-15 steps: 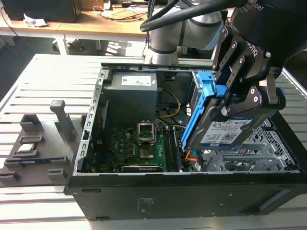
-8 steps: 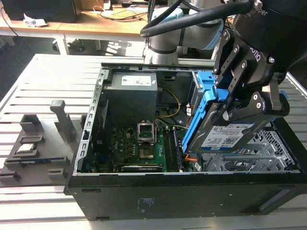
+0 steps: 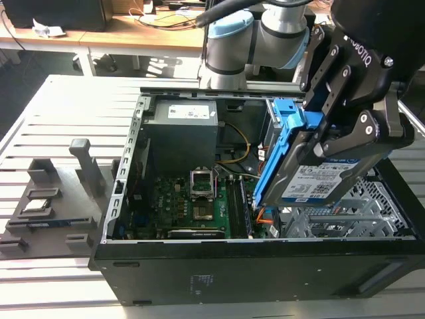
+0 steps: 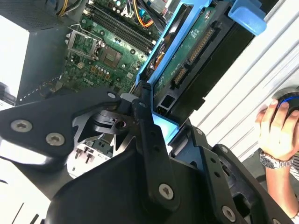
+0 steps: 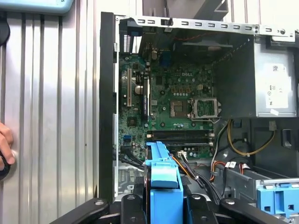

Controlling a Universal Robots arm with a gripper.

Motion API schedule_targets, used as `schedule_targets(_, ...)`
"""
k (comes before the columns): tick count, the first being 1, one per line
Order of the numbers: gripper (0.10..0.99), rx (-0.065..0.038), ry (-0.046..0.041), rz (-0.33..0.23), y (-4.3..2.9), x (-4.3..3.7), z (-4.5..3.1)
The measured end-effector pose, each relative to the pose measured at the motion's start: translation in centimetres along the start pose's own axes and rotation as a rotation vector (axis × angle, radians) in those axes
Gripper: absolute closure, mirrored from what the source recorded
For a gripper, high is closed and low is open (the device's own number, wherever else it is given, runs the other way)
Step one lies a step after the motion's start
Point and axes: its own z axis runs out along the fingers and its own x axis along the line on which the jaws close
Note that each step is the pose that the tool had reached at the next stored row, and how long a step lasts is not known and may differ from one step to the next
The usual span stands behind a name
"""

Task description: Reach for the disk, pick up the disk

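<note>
My black end effector is clamped on the disk, a rectangular silver metal hard drive with a white-and-blue label and bright blue plastic side rails; in the exterior view my linked fingers press across its upper end, and the drive hangs tilted below them, label face outward. I judge the grip sits at that end so the long body stays free of the case walls. In the second wrist view the same drive runs away from my fingers, its green circuit-board underside and connector edge exposed, one blue rail beside my finger link. In the first wrist view a blue rail stands between my finger links. The drive is lifted clear above the open black computer case, over the corner with the silver drive cage. Beyond it, deeper in the case, lie the green motherboard with its bare processor socket, and the grey power supply box. Further off, outside the case on the slatted metal worktop, sits a grey parts fixture. A person's hand rests on a mouse at the near side.
</note>
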Motion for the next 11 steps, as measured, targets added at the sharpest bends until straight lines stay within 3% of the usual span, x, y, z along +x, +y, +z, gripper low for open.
schedule_targets(2,0.718,0.000,0.0000,0.000,0.03,-0.05,-0.46)
schedule_targets(6,0.718,0.000,0.0020,0.000,0.04,-0.09,-0.47)
schedule_targets(9,0.718,-0.001,0.0384,-0.016,0.04,-0.25,-0.43)
schedule_targets(11,0.718,-0.002,0.0427,-0.023,0.04,-0.33,-0.43)
